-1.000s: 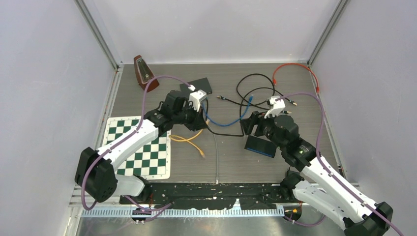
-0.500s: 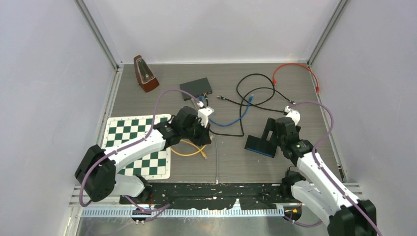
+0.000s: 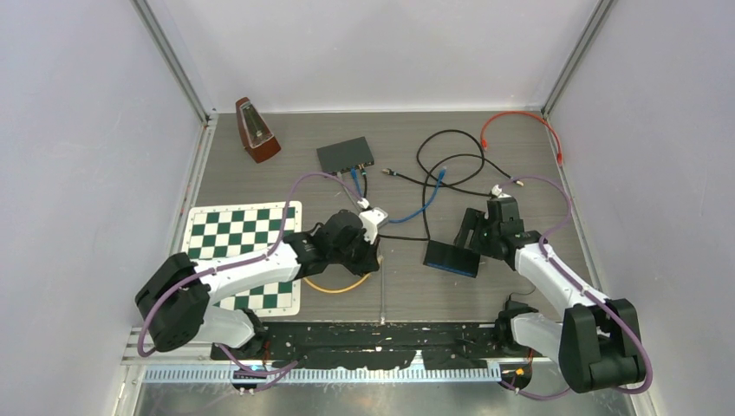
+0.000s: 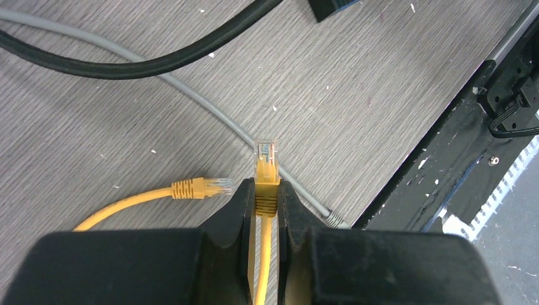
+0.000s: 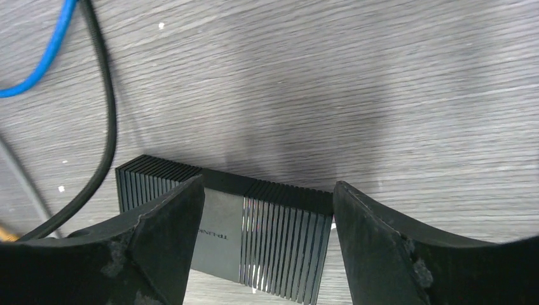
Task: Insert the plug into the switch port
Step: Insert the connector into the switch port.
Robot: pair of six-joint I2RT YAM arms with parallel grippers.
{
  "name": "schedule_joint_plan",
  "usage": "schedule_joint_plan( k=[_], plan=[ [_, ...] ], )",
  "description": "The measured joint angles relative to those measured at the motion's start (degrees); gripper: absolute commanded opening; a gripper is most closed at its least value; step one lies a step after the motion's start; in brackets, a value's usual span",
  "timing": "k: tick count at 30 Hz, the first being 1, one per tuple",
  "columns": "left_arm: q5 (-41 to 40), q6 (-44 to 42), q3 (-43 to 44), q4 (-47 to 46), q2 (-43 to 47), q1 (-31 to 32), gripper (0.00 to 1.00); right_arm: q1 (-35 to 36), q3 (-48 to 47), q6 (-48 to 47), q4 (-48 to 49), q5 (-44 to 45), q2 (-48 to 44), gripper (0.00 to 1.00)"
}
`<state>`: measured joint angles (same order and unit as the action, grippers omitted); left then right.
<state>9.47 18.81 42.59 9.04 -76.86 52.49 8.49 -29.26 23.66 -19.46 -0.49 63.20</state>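
Pinching the yellow cable's clear-tipped plug (image 4: pixel 266 159) at frame centre, the left gripper (image 4: pixel 266 190) is clamped tight; the right gripper (image 5: pixel 267 190) (jaws spread wide) hangs over the ribbed black switch (image 5: pixel 279 241).

The top camera looks steeply down from above the near edge, taking in the whole table (image 3: pixel 390 126). The wrist cameras sit close above it, the left over the plug (image 4: pixel 267 168) and the right over the switch (image 5: pixel 267 222), whose corner also shows at the left view's 12 o'clock.
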Motion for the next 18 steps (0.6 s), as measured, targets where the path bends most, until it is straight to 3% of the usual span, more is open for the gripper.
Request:
schedule_joint_plan(
  k=[9,18],
  plan=[
    [-3.91,2.82,0.0,-2.16,-2.89,5.03,0.0,0.17,8.02,11.69,4.42,-8.87,-8.41,0.7],
    [-5.09,5.66,0.52,-3.3,-6.82,8.39,0.0,8.13,13.49,25.03,2.05,-10.12,-21.9,0.63]
  ],
)
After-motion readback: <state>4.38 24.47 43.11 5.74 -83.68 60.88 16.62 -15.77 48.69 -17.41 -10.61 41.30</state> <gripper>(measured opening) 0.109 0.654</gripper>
